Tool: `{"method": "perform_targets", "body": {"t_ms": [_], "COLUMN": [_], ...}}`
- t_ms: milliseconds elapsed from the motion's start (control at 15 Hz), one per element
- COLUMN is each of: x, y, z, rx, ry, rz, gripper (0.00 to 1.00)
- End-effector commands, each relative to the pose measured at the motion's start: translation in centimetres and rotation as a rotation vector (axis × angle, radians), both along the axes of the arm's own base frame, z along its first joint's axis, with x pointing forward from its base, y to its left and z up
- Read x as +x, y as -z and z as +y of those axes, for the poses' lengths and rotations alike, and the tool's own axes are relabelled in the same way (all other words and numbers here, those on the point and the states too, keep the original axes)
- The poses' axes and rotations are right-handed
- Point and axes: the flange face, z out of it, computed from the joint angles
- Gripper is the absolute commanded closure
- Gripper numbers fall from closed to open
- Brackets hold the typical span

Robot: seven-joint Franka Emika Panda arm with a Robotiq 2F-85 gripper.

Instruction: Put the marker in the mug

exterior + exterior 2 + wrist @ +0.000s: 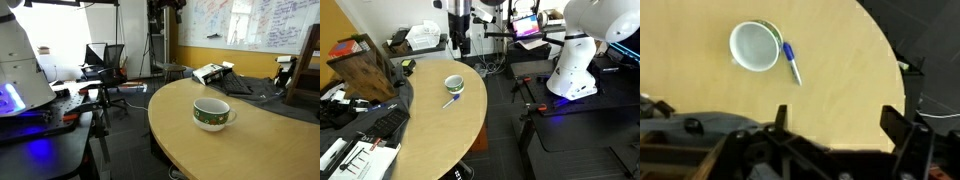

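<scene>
- While the claw (837, 135) hangs well above the counter (840, 60), its two fingers (895, 128) stand wide apart at the bottom of the wrist view, with nothing between them.
- The marker (791, 63) lies flat on the counter, well apart from the claw; in the wrist view it sits up and to the left of the gap between the fingers.
- Its long axis runs nearly top to bottom in that view, slanting a little. The upper end is by the mug's rim and the lower end points toward the claw's side. The upper end is the cap.
- The mug (755, 47) stands upright, and its white inside shows nothing in it.
- The marker lies just beside the mug's wall, outside it; whether they touch is unclear.
- In an exterior view the marker (450, 101) lies just in front of the mug (453, 84), and the claw (460, 45) hangs high above the counter.
</scene>
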Motion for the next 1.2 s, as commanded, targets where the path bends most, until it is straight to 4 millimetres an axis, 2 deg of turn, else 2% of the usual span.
{"method": "perform_targets", "body": {"t_ms": [0,200,467,733,933,1133], "x": [5.3,9.1,13.2,15.6,16.9,18.3], "y": [4.0,8.8,15.0,21.4,24.7,26.1], "z": [0.9,0.8,-0.6,-3.0,-3.2,-2.7], "rx": [-0.076,-0.055,-0.036,-0.024,0.002,0.015], "ry": [-0.109,-0.207,-0.32,-0.302,-0.286,-0.314], "rz": [0.011,0.134,0.25,0.364,0.403,0.374], "gripper": [0.0,0.0,0.0,0.0,0.0,0.0]}}
